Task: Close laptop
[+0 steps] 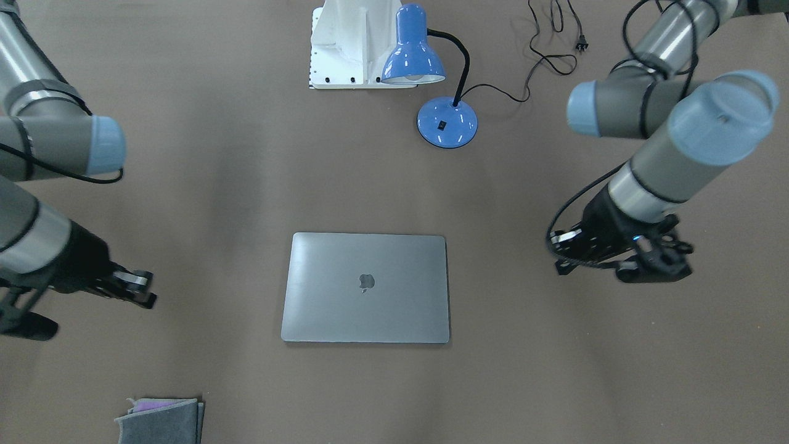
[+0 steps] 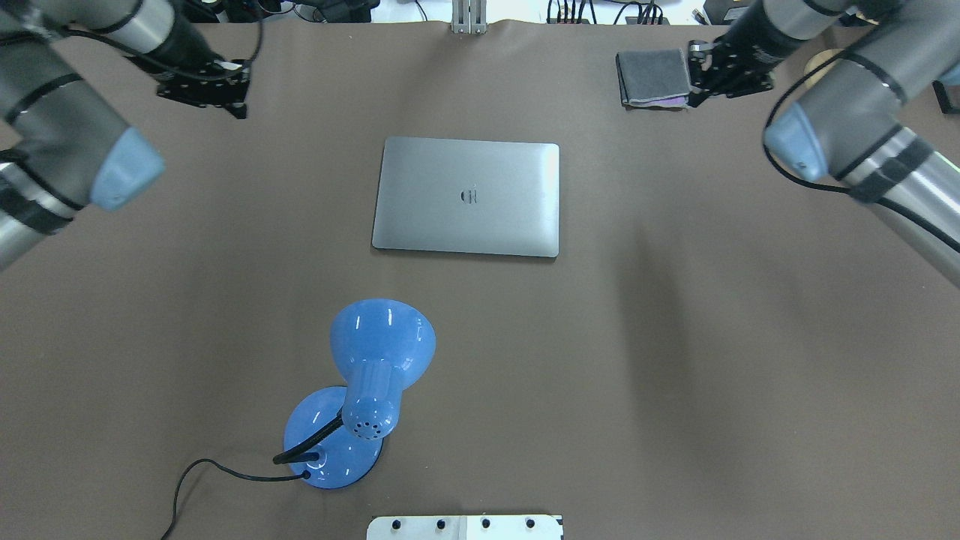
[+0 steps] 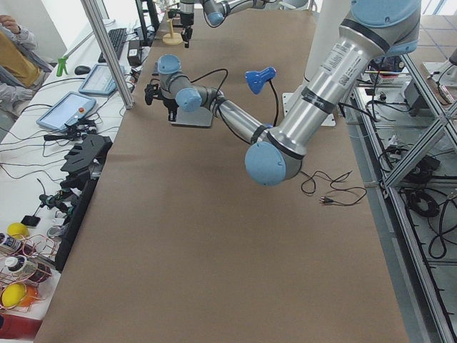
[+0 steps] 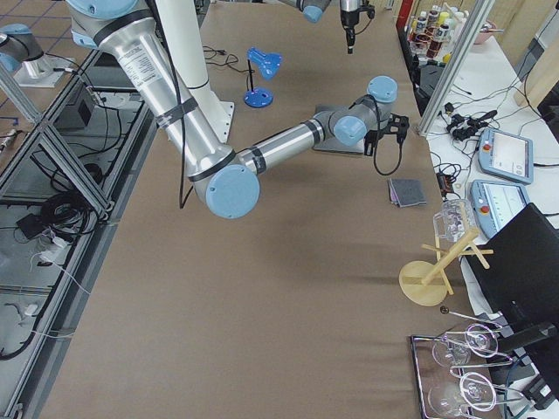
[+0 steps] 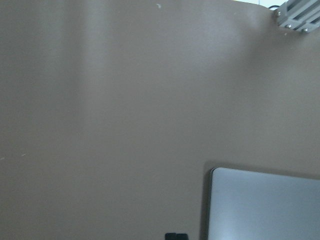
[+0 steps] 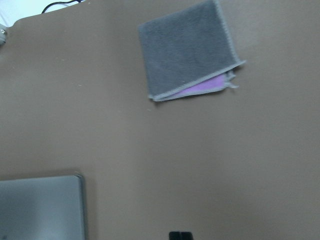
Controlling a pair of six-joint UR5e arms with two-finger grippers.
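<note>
Overhead exterior view has the slim grey aluminium laptop (image 2: 465, 196) lying flat and closed on the brown tabletop (image 2: 675, 337), lid and logo facing up, a little beyond the middle as the robot sees it. Its long axis runs across the robot's front, from left to right, and its short edges face the two arms. Bare tabletop borders all four edges. The glossy blue desk lamp (image 2: 379, 360) stands on the robot's side, well apart from the near long edge. The folded grey cloth with a purple layer (image 2: 651, 77) lies past the far right corner. The left pincer (image 2: 234, 105) hangs off the far left corner and the right pincer (image 2: 701, 82) just beside the cloth. In the wrist views, both show fingertips together, gripping nothing.
</note>
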